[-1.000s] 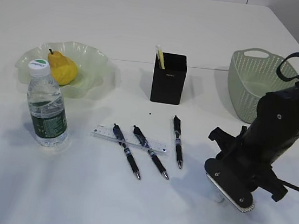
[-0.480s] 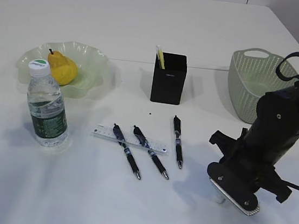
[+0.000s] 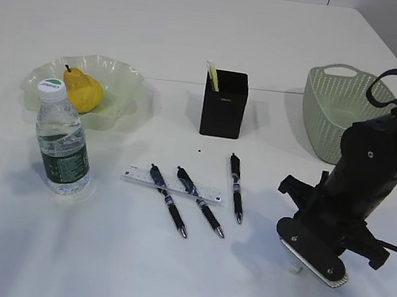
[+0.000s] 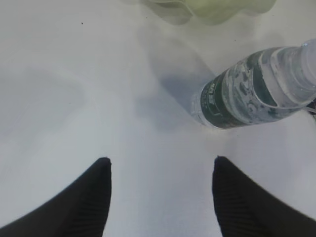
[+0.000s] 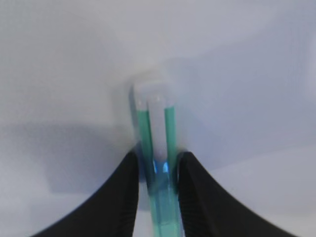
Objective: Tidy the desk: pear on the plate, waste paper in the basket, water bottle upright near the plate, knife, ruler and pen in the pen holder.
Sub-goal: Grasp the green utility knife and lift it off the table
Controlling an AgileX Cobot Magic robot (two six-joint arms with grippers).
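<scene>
Here we have the right fingers [image 5: 154, 170] closing around a slim, light, stiff green knife [image 5: 155, 128] lying on the worktop [image 3: 168, 275], to be gripped mid-handle since its plastic looks slippery, while the left fingers [image 4: 160, 190] stand apart.

The pear [image 3: 83, 91] lies on the plate [image 3: 124, 76], bottle [image 3: 62, 140] upright before it. Right of these, the pen holder [image 3: 224, 104], then the basket [image 3: 335, 100]. Ruler [image 3: 172, 184] and pens [image 3: 199, 201] lie before the holder.
</scene>
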